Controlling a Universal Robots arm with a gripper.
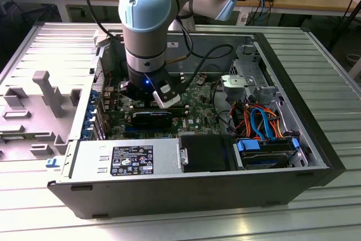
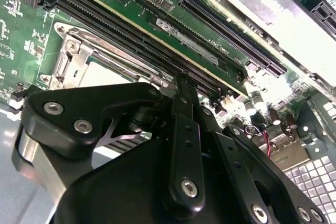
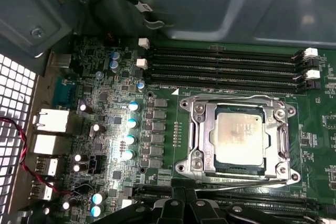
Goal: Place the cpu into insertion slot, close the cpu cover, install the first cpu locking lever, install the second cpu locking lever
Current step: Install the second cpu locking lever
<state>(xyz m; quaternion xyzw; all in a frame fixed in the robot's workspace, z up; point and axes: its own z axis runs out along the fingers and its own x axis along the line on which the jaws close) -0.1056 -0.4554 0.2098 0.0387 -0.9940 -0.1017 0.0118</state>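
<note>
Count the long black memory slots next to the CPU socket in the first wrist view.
4, lying parallel beside the insertion slot, stacked from nearest it to farthest. Others may be hidden elsewhere on the board.

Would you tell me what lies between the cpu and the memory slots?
In the first wrist view, only the cpu cover frame and its lever wire separate the cpu from the memory slots.

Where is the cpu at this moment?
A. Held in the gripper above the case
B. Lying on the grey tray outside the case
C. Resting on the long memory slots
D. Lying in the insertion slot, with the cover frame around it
D: in the first wrist view the cpu lies flat inside the insertion slot, its silvery top showing through the window of the cpu cover.
</note>
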